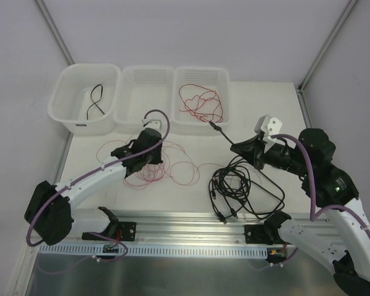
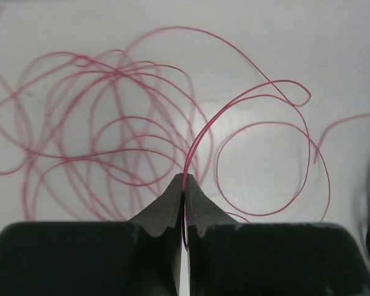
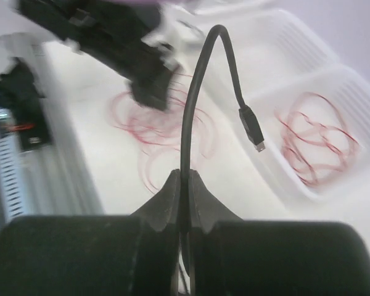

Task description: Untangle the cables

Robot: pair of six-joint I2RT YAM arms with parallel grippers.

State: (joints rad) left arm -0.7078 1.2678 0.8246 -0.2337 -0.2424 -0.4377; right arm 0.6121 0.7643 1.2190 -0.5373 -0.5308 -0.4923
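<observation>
Loose loops of red cable [image 1: 172, 168] lie on the table left of centre. My left gripper [image 1: 152, 161] stands over them, shut on one red strand [image 2: 200, 139] that arcs away from its tips [image 2: 184, 179]; the other red coils [image 2: 105, 117] lie flat beyond. A tangled heap of black cables [image 1: 237, 185] sits right of centre. My right gripper [image 1: 235, 148] is shut on one black cable [image 3: 194, 92], lifted off the table. That cable curves over the closed tips [image 3: 184, 176] and ends in a small plug [image 3: 251, 128], which hangs near the right basket's front [image 1: 214, 126].
Three white containers line the back: a tub [image 1: 57, 105] holding a short black cable [image 1: 95, 102], a mesh basket [image 1: 145, 77], and a second basket [image 1: 200, 69] holding coiled red cable [image 1: 200, 102]. A metal rail [image 1: 185, 231] runs along the near edge.
</observation>
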